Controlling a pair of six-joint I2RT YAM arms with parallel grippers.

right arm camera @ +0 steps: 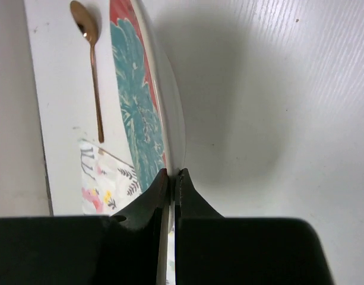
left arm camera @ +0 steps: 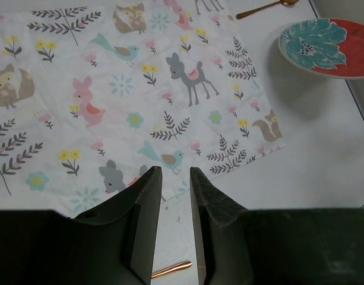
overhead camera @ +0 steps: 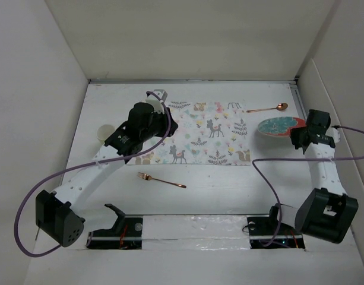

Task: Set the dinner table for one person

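The dinner table (overhead camera: 229,184), a plain white tabletop walled by white panels on its left, far and right sides, filled the middle and lower part of the top view, with both arm bases bolted at its near edge. Nearest these lay a copper fork (overhead camera: 162,180), left of centre, between the near edge and the placemat, tines toward the left edge. The left gripper (left arm camera: 176,172) hung above the placemat's left half with its fingers a narrow gap apart and nothing between them; the fork's handle end showed below that gap in the wrist view. The placemat (overhead camera: 208,133), printed with woodland animals and leaves, lay flat from the centre toward the far edge. A small white round object (overhead camera: 104,132) of indeterminate kind sat near the left edge. Close to the right edge, just off the placemat's right side, the right gripper (right arm camera: 173,173) was clamped on the rim of a red and teal plate (overhead camera: 281,126), which was tilted and cast a shadow on the tabletop. Beyond the plate, toward the far right corner, a copper spoon (overhead camera: 266,108) lay with its bowl toward the right edge.
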